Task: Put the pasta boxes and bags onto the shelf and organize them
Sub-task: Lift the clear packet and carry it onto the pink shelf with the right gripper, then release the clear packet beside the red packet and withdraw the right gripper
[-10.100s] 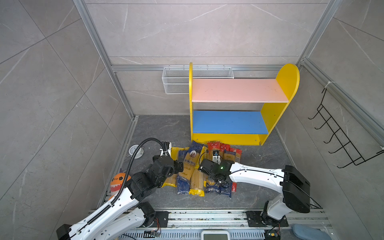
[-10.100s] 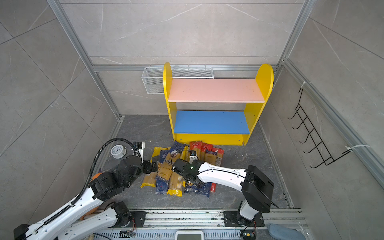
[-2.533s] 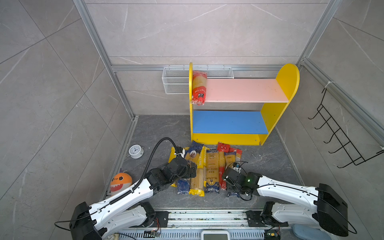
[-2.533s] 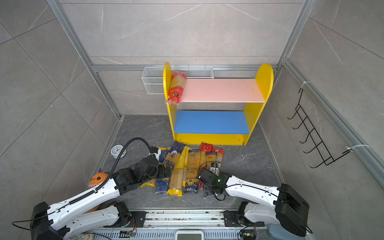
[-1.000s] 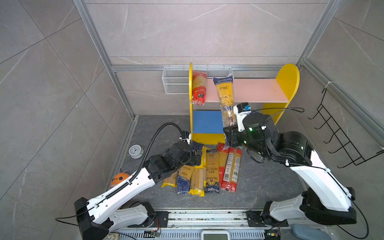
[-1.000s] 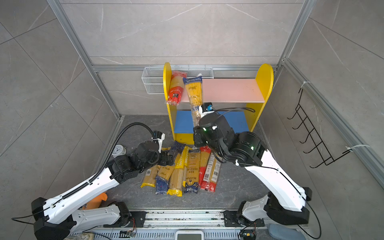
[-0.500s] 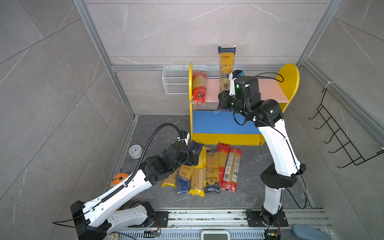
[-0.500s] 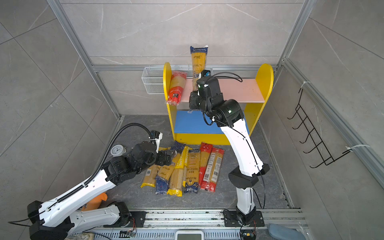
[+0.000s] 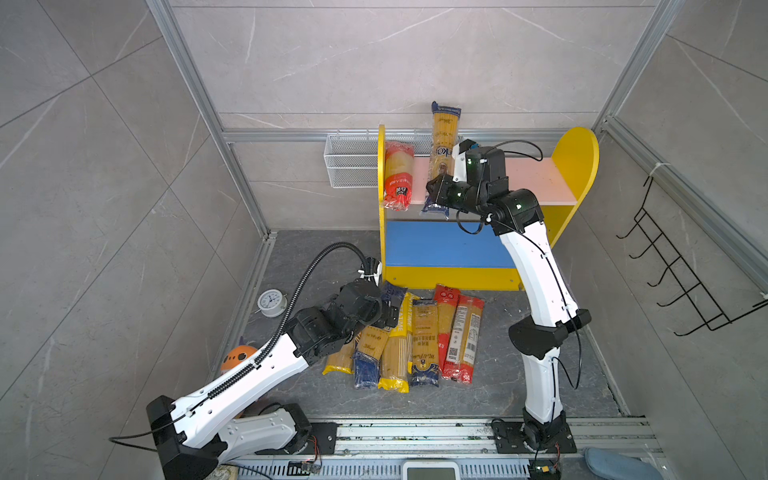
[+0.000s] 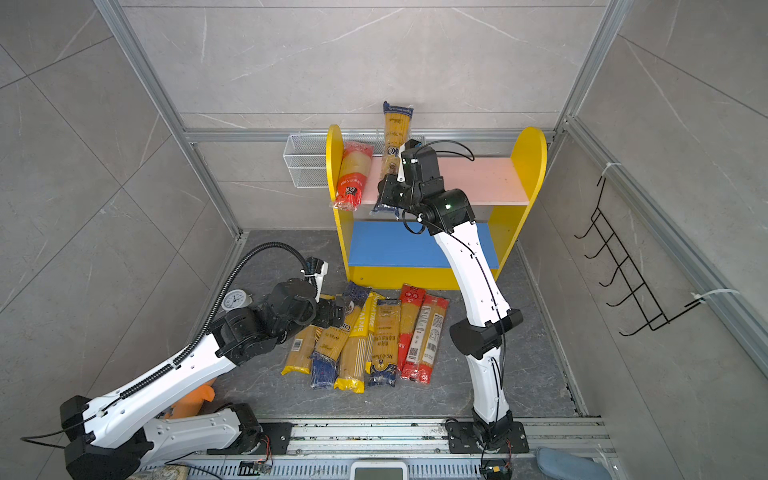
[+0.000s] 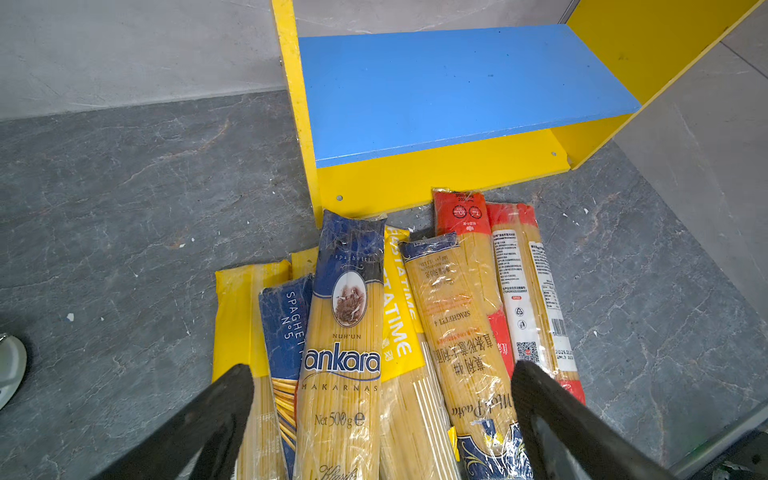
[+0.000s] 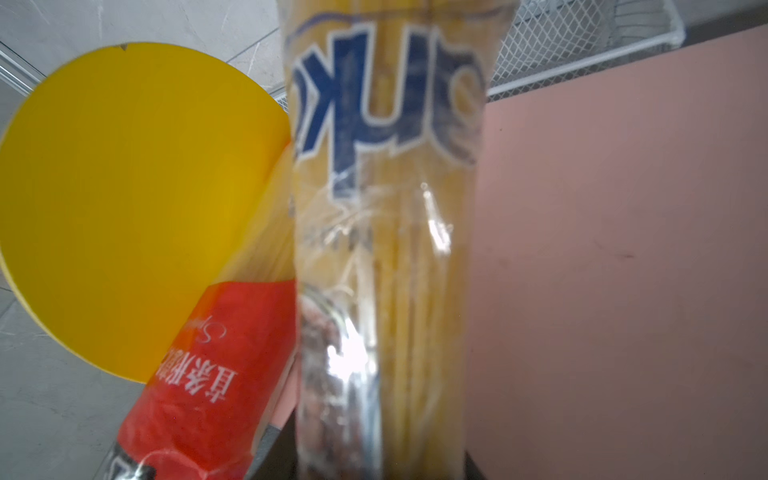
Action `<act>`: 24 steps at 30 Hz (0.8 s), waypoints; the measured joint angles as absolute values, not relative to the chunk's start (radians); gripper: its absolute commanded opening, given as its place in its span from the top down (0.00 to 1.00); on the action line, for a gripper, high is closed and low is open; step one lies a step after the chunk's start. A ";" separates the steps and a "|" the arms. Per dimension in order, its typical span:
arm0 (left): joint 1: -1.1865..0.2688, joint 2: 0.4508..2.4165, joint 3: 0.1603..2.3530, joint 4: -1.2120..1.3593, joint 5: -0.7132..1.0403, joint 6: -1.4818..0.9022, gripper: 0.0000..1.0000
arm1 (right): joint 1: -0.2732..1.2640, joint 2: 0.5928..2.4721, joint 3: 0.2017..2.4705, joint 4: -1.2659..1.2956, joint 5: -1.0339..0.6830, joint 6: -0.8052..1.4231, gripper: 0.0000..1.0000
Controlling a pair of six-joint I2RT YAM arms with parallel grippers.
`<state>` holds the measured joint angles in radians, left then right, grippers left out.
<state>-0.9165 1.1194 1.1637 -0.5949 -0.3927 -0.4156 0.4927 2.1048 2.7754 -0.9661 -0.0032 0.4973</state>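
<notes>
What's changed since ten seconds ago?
The right gripper took a blue-ended spaghetti bag from the floor pile and lifted it to the pink upper board, beside a red-ended bag newly placed there. The left gripper, open, shifted toward the shelf. Shelf and wire basket stayed put.

shelf (image 9: 577, 158): red-ended pack (image 9: 398, 174) leaning | blue-ended pack (image 9: 444, 133) upright | floor packs (image 9: 424, 336) in row

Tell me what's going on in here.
Two robot arms are shelving pasta. The right gripper is shut on a blue-ended spaghetti pack, holding it nearly upright over the shelf's pink upper board, beside a red pack at the board's left end. The left gripper hovers open over the packs on the floor. The blue lower board is bare.
</notes>
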 measured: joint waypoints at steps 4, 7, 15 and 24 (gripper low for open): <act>-0.916 1.136 1.171 -0.594 -0.394 -0.407 0.00 | 0.484 2.116 2.779 -0.939 -0.049 0.521 0.87; -0.916 1.151 1.179 -0.595 -0.395 -0.399 0.00 | 0.482 2.122 2.781 -0.929 -0.073 0.532 0.72; -0.916 1.191 1.207 -0.596 -0.396 -0.382 0.00 | 0.481 2.138 2.783 -0.884 -0.102 0.537 0.22; -0.916 1.192 1.213 -0.598 -0.407 -0.381 0.00 | 0.478 2.146 2.802 -0.834 -0.109 0.535 0.06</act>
<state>-0.9165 1.1919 1.2125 -0.5983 -0.4068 -0.3809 0.4782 2.1460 2.8017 -0.8345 -0.1089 0.5354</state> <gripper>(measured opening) 0.997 0.933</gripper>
